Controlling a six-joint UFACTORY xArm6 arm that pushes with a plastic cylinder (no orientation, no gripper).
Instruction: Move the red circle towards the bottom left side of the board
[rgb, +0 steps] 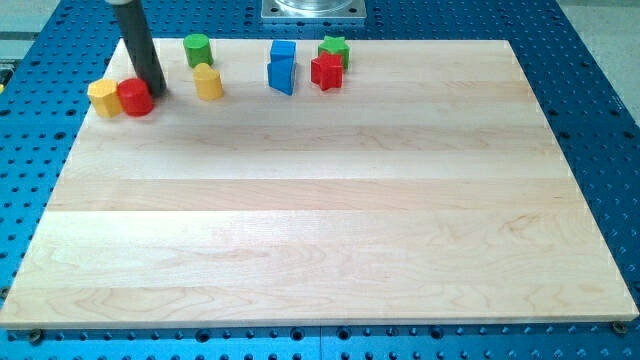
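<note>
The red circle (135, 97) lies near the board's top left edge, touching a yellow hexagon block (104, 98) on its left. My dark rod comes down from the view's top, and my tip (155, 92) stands just right of the red circle, touching or nearly touching it.
The wooden board (320, 250) lies on a blue perforated table. Along the top stand a green cylinder (197, 49), a yellow block (208, 81), two blue blocks (283, 68), a red star-like block (326, 72) and a green star-like block (334, 48). A metal base plate (314, 9) is at the top.
</note>
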